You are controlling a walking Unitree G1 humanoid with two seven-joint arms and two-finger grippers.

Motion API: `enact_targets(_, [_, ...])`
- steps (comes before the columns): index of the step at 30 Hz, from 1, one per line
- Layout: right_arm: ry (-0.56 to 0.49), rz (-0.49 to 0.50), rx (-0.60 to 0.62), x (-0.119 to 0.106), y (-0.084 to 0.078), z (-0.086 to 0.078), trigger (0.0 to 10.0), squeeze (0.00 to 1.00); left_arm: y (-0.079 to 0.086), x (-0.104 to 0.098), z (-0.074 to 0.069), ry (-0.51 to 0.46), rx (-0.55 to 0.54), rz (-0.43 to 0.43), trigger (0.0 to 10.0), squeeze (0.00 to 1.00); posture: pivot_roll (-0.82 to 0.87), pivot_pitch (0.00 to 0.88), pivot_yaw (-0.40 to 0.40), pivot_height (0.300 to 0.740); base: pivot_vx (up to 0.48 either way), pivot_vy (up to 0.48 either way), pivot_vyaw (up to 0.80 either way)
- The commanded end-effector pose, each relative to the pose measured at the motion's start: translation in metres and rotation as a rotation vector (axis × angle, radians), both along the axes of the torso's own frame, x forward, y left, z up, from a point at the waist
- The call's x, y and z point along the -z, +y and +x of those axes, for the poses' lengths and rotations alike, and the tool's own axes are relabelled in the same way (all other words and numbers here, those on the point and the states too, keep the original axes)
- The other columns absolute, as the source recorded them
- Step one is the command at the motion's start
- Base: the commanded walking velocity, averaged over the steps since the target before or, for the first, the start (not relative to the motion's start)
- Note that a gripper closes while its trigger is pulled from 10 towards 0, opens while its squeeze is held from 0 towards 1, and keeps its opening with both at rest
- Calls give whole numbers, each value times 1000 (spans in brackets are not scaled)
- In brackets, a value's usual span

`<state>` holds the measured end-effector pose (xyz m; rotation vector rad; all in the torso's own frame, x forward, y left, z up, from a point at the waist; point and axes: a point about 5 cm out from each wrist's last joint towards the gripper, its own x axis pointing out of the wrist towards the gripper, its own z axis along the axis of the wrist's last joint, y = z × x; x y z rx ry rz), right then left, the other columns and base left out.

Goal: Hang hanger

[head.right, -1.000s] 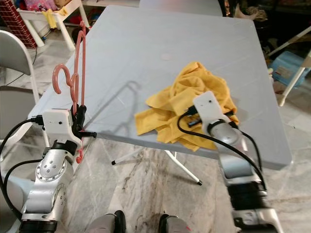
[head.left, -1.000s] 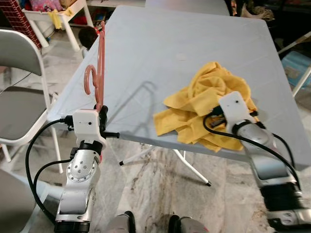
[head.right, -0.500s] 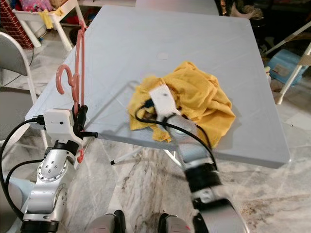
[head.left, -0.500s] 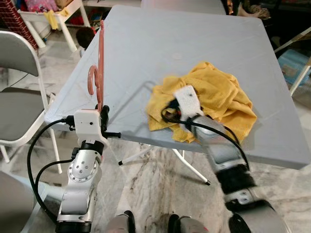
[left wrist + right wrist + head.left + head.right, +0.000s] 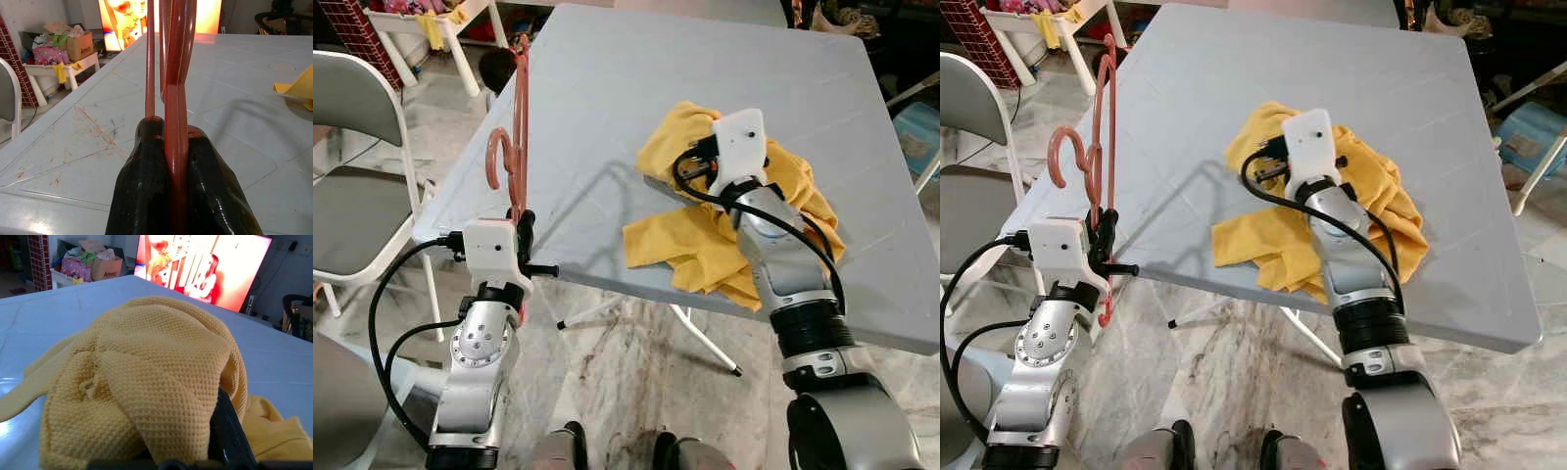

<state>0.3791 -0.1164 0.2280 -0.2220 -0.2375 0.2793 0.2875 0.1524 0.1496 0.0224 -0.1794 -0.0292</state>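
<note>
Pink plastic hanger [image 5: 514,127] stands upright at the desk's [image 5: 636,69] near-left corner, its stem pinched tight between the left gripper's [image 5: 168,161] black fingers [image 5: 144,196], hook curling just above them. Over to the right, the right gripper [image 5: 705,162] is buried in a crumpled yellow cloth [image 5: 734,230] on the desk, fabric bunched over its fingers [image 5: 227,431], apparently gathered in their grip. A grey folding chair [image 5: 357,186] stands beyond the left gripper.

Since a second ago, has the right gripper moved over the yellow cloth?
Yes. The right gripper has gone from the cloth's near edge to its far left part, farther across the table; the yellow cloth drapes over its fingers.
</note>
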Motion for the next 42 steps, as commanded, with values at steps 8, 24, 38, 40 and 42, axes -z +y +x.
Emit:
enact_targets(8, [290, -105, -70, 42, 0, 1, 10000, 569, -1, 14, 0, 68, 4, 0, 10000, 0, -45, 184, 3, 740, 0, 0, 0])
enact_targets(24, [305, 26, 5, 59, -22, -11, 0, 0, 2, 18, 0, 87, 4, 15, 10000, 0, -34, 177, 1, 740, 0, 0, 0])
enact_targets(38, [301, 465, -39, 49, -60, -60, 10000, 0, 9, 21, -2, 98, 3, 37, 10000, 0, -38, 185, 28, 740, 0, 0, 0])
enact_targets(40, [312, 513, -81, 50, -58, -65, 10000, 0, 9, 20, -1, 94, 5, 38, 10000, 0, -39, 186, 29, 740, 0, 0, 0])
enact_targets(42, [251, 423, -107, 43, -56, -71, 10000, 0, 9, 19, 0, 92, 5, 38, 10000, 0, -37, 187, 33, 740, 0, 0, 0])
